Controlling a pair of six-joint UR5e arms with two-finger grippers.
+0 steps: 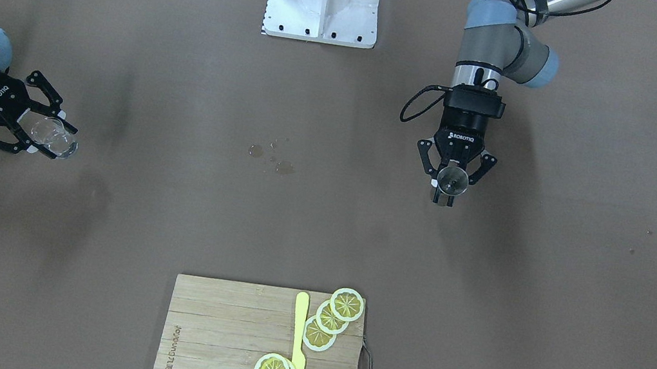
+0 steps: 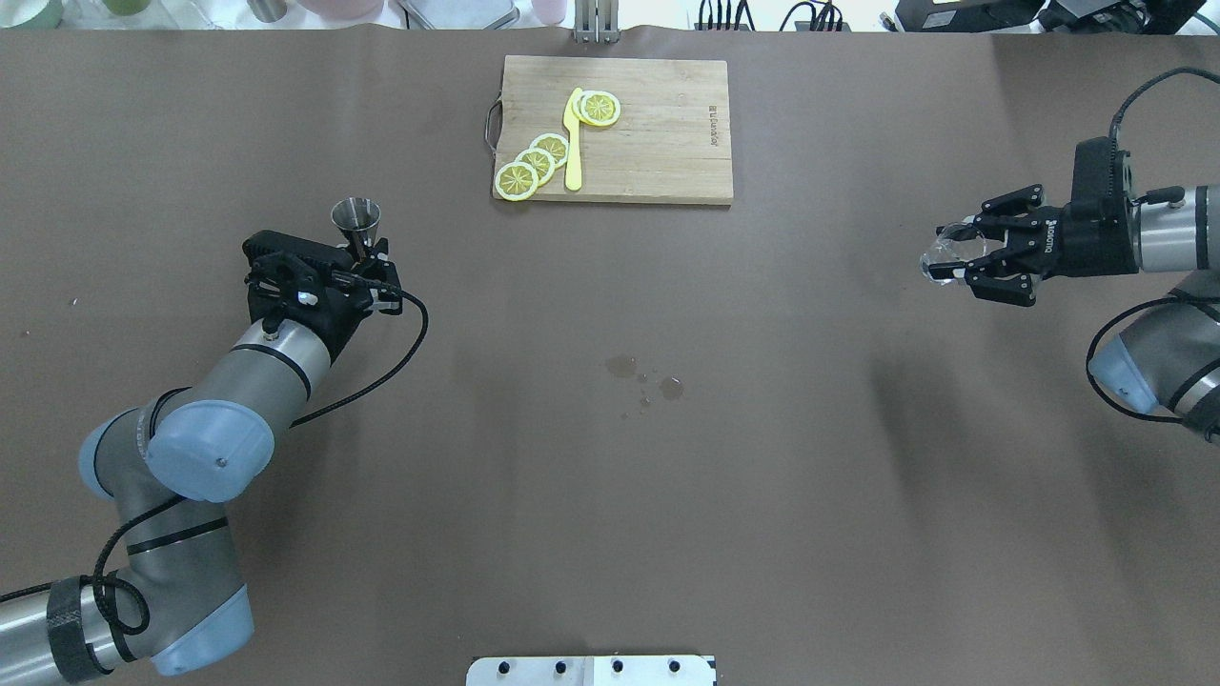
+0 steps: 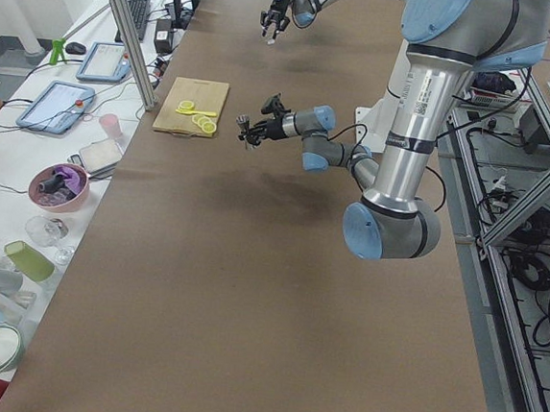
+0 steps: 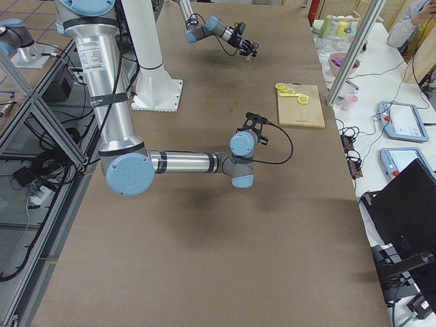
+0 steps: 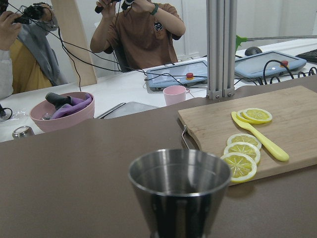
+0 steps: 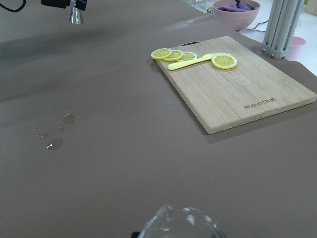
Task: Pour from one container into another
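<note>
My left gripper (image 2: 367, 255) is shut on the stem of a small steel jigger (image 2: 356, 217), held upright above the table on the left side. From the front the jigger (image 1: 453, 178) shows its open mouth, and it fills the bottom of the left wrist view (image 5: 179, 191). My right gripper (image 2: 965, 262) is shut on a clear glass (image 2: 944, 255), held roughly upright far to the right. In the front view this glass (image 1: 53, 137) sits between the right gripper's fingers (image 1: 43, 135). Only the glass rim (image 6: 181, 225) shows in the right wrist view.
A wooden cutting board (image 2: 658, 133) at the far middle carries lemon slices (image 2: 534, 164) and a yellow knife (image 2: 573, 143). Spilled drops (image 2: 648, 376) lie on the brown table's middle. People, bowls and tablets sit beyond the far edge.
</note>
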